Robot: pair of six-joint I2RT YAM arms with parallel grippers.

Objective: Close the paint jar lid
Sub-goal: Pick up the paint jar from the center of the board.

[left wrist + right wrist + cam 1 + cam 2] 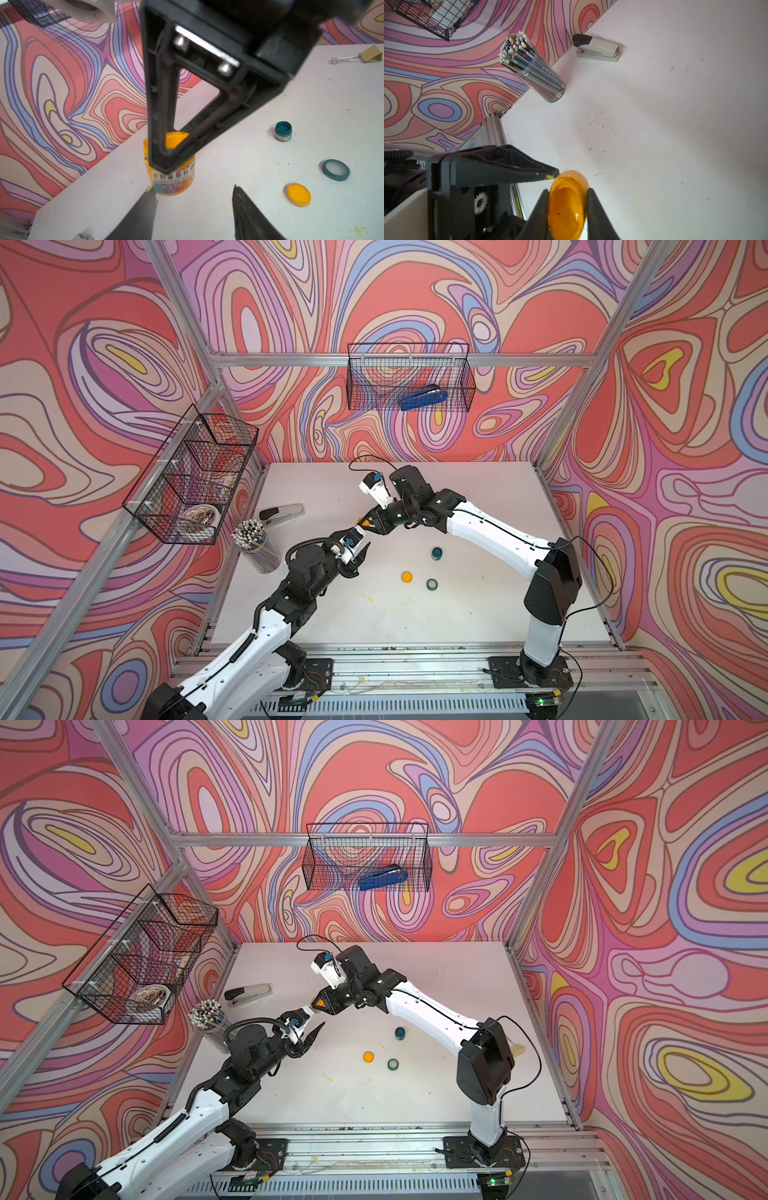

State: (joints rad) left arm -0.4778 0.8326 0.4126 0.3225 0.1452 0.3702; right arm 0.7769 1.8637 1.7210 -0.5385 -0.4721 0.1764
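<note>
The open yellow paint jar [171, 178] was held upright in the air above the left-rear part of the table [478, 614], its mouth uncovered and full of glossy orange-yellow paint. It was pinched between the jaws of the right gripper [568, 191], which were closed tight on its sides just under the rim. The base was clear of the table. The left gripper [193, 187] hung just beside the jar with its jaws partly apart and nothing between them. In the right wrist view one left fingertip [550, 176], smeared with yellow paint, sat right at the jar's rim, touching it or very nearly. In both top views the two grippers met nose to nose over the jar, the right gripper [365, 524] reaching in from the right. The matching yellow lid [407, 576] lay flat on the table, well apart from the jar and nearer the front edge, inner side up as far as could be seen. Just beside it lay a teal lid [432, 584], and a small teal paint jar [436, 553] stood open a little behind the two lids. Along the left side were a clear cup of pencils [255, 545] and a grey stapler [281, 514]. A binder clip [363, 56] lay near the far right edge.
</note>
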